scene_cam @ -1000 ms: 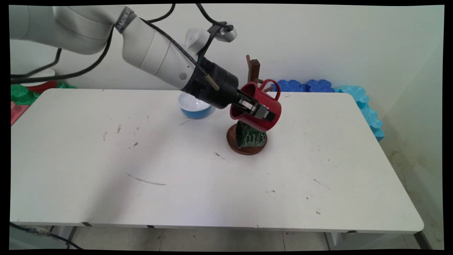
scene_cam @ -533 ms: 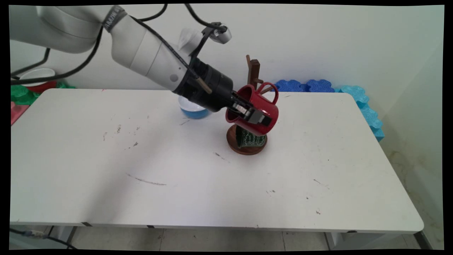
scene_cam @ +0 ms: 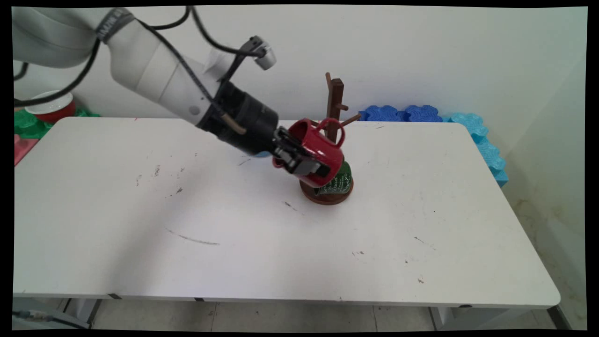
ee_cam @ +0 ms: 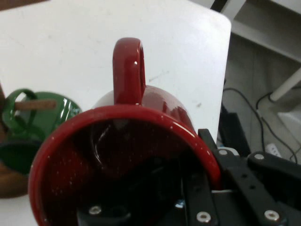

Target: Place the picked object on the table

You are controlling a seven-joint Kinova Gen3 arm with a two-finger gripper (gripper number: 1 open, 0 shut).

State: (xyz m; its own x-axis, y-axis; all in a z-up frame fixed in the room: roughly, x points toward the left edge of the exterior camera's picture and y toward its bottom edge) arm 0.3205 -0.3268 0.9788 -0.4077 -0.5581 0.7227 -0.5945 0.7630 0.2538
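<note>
Gripper [scene_cam: 306,161] clamped on red mug [scene_cam: 318,150] rim, centre frame, handle up; green mug [scene_cam: 338,181] hangs on wooden rack [scene_cam: 334,105] w/ peg thru handle.

Two mugs are showing, one red mug [scene_cam: 318,149] and one green mug [scene_cam: 338,181], only the green one hanging on one wooden mug tree [scene_cam: 333,121]; one bowl [scene_cam: 49,104] is sitting far left of it.

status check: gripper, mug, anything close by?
Gripper shut on red mug, one finger inside the rim, mug tilted, off the table. Green mug hangs on wooden mug tree right beside it. Tree's pegs near the red mug's handle.
</note>
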